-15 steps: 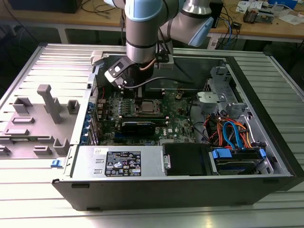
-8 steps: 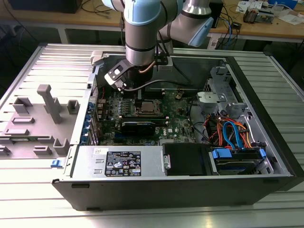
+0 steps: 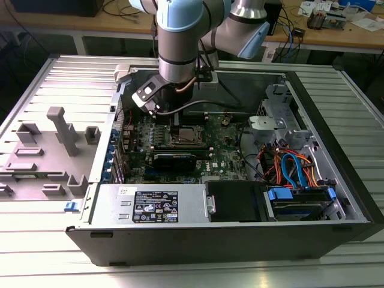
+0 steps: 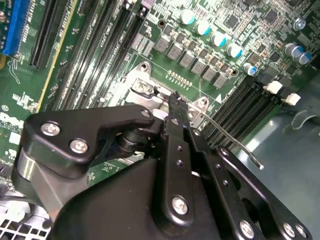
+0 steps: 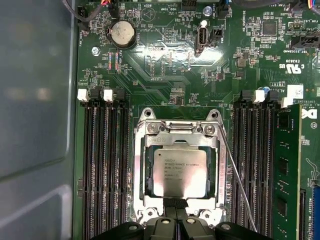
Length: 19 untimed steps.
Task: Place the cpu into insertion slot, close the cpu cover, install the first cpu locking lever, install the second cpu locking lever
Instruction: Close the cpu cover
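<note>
The cpu (image 5: 179, 171), a silver-topped square chip, lies flat in the insertion slot (image 5: 148, 172) on the green board. The cpu cover (image 5: 137, 170), a silver frame plate, lies down around it. My gripper (image 5: 175, 204) is shut, its black fingertips together at the cover's near edge, touching or just above it. In the second wrist view the gripper (image 4: 174, 96) tip sits at the middle of the socket's edge. A thin wire locking lever (image 5: 237, 180) slants away from the socket's side, unlatched; it is also seen as a lever (image 4: 232, 140) over the memory slots. In the exterior view the arm hangs over the socket (image 3: 186, 138).
Black memory slots (image 5: 102, 170) flank the socket, with a green memory module (image 5: 287, 170) beside one bank. A coin battery (image 5: 122, 33) sits further up the board. The case holds a power supply (image 3: 153, 207), a black heatsink block (image 3: 174, 161) and cabled drive cage (image 3: 294, 174).
</note>
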Each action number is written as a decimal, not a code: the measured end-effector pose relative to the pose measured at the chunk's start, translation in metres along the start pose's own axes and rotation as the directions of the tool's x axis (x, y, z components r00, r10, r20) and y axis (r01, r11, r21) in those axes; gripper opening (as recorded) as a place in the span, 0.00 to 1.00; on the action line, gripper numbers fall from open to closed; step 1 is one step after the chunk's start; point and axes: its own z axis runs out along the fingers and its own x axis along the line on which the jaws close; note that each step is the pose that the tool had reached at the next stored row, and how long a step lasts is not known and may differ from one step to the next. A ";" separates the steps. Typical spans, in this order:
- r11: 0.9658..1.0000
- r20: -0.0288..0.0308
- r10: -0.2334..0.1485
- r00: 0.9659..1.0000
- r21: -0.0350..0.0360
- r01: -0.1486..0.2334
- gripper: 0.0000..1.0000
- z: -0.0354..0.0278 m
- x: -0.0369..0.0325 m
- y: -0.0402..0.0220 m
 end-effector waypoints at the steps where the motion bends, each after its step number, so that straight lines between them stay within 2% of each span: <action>1: 1.000 0.000 0.000 1.000 0.000 0.000 0.11 -0.0017 0.0000 0.0001; 10: 1.000 0.002 0.000 1.000 0.000 0.000 0.11 -0.0025 0.0000 0.0004; 15: 1.000 0.002 0.000 1.000 0.000 0.000 0.11 -0.0025 -0.0001 0.0041; 19: 1.000 0.002 0.000 1.000 0.000 0.000 0.11 -0.0026 -0.0001 0.0047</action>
